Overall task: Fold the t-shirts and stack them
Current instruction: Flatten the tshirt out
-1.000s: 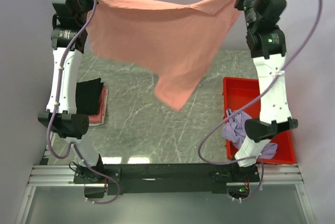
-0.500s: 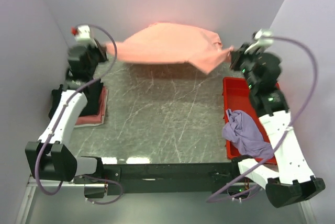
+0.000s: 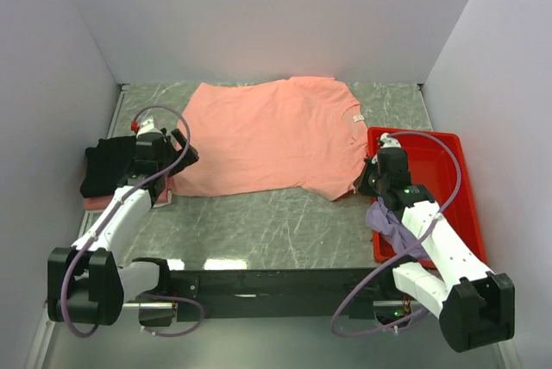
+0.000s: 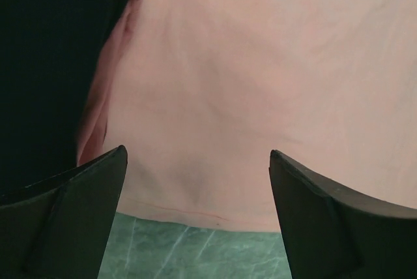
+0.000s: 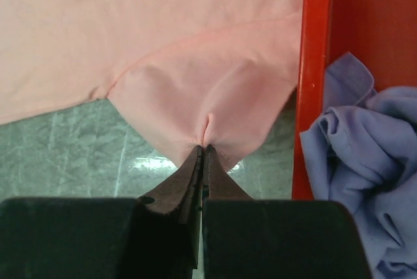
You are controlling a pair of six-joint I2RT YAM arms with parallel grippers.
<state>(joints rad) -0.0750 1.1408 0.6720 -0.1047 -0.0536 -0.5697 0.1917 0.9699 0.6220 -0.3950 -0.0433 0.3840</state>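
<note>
The salmon t-shirt (image 3: 272, 132) lies flat on the table (image 3: 285, 222), long axis nine-to-three. The right gripper (image 5: 203, 155) pinches, probably, its sleeve at four o'clock; the left gripper (image 4: 195, 181) gapes empty over the eight-o'clock hem.

A robotics lab test cell: plain pale lilac panel walls (image 3: 259, 15) box in a grey-green marble-patterned bench (image 3: 259, 222) on three sides. A white-and-black left robot arm (image 3: 116, 214) and its right twin (image 3: 435, 240) are bolted to a black metal rail (image 3: 276, 283) at the near edge.
</note>
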